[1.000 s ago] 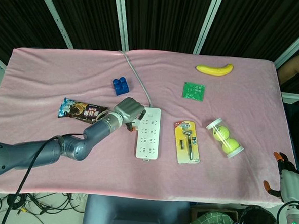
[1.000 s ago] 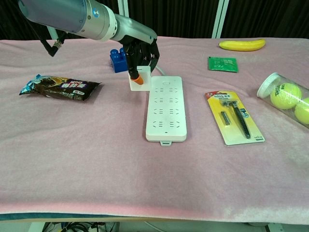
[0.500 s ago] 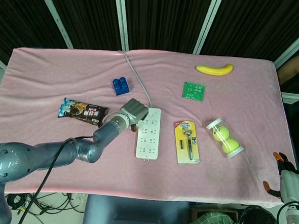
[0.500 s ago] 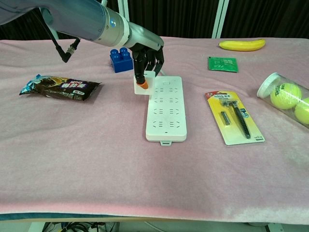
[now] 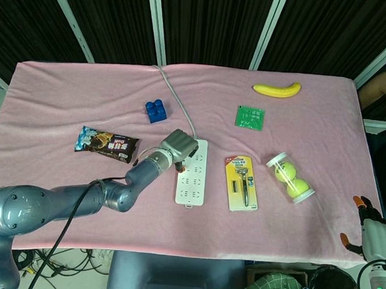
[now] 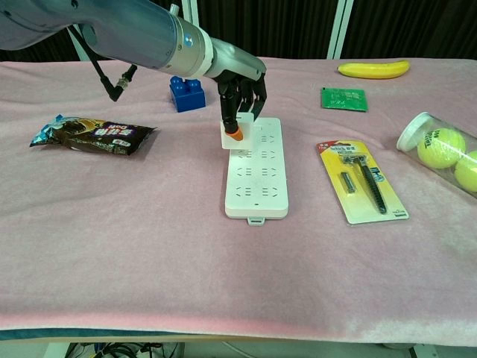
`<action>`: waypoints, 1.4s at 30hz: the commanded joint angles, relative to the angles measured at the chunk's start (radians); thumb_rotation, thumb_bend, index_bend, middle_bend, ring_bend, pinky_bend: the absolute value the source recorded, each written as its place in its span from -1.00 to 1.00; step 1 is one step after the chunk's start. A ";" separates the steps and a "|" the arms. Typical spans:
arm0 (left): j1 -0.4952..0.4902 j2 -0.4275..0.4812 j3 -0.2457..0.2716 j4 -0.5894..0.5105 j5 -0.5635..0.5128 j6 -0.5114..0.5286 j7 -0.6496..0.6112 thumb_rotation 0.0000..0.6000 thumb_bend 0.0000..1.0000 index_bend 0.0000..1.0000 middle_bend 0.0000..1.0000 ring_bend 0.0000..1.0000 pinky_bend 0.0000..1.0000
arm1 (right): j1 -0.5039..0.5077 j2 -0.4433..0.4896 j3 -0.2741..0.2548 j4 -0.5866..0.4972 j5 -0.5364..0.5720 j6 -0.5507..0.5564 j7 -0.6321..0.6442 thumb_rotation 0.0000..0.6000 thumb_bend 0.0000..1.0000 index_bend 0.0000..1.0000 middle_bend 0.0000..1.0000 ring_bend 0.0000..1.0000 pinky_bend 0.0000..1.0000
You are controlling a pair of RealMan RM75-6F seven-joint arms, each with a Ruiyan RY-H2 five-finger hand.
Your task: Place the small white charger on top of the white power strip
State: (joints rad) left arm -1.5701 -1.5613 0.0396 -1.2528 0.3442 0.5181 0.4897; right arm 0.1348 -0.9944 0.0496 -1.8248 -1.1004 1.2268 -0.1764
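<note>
The white power strip [image 5: 192, 178] [image 6: 256, 172] lies lengthwise at the table's middle, its grey cord running to the far edge. My left hand [image 5: 178, 145] [image 6: 241, 86] hovers over the strip's far left corner, fingers pointing down. It pinches the small white charger [image 6: 232, 136], a flat white piece held just above the strip's left edge. In the head view the hand hides the charger. My right hand [image 5: 373, 233] shows only at the lower right corner of the head view, off the table; its grasp is unclear.
A blue brick [image 6: 187, 92] sits behind the left hand, a snack wrapper [image 6: 94, 135] to the left. Right of the strip lie a razor pack [image 6: 361, 180], a tennis ball tube [image 6: 443, 150], a green card [image 6: 344, 98] and a banana [image 6: 373, 68].
My left hand has carried the charger rightward, from beside the strip's left edge to above its far left corner. The right hand has not moved.
</note>
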 commanded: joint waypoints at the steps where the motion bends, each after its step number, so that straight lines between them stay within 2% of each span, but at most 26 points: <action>1: -0.004 -0.008 0.001 0.007 0.000 -0.004 -0.003 1.00 0.01 0.34 0.31 -0.25 -0.41 | 0.000 0.000 0.000 0.000 0.000 0.000 0.001 1.00 -0.52 -0.98 -0.92 -0.70 -0.44; 27: -0.018 -0.068 0.029 0.060 0.006 -0.003 -0.005 1.00 0.01 0.34 0.32 -0.25 -0.41 | -0.001 0.001 -0.001 -0.001 -0.006 -0.002 0.009 1.00 -0.53 -0.98 -0.92 -0.70 -0.44; 42: -0.011 -0.129 0.016 0.109 0.037 0.009 -0.004 1.00 0.02 0.36 0.33 -0.23 -0.37 | -0.001 0.003 -0.002 0.000 -0.009 -0.007 0.016 1.00 -0.53 -0.98 -0.92 -0.70 -0.44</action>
State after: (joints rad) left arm -1.5820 -1.6890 0.0573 -1.1458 0.3797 0.5263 0.4860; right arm 0.1343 -0.9911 0.0475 -1.8252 -1.1096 1.2199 -0.1602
